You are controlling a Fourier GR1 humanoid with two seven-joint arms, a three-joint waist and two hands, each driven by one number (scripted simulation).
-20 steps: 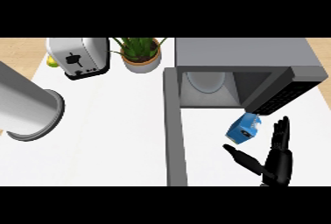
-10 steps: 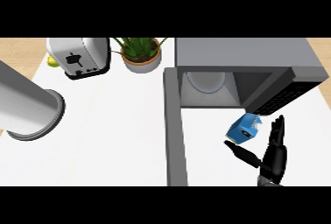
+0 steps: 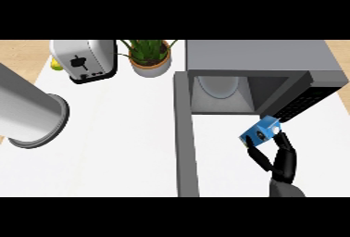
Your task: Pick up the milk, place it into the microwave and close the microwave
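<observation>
A white counter (image 3: 103, 139) fills most of the view, evenly lit, with only soft shadows. Near its far edge stands a silver toaster (image 3: 85, 60) with a black lever and base, and just to its right a leafy green plant (image 3: 149, 55) in a grey pot with an orange-brown rim. Something yellow (image 3: 55, 64) shows behind the toaster's left side. Beyond the counter runs a pale wooden surface (image 3: 21, 48).
</observation>
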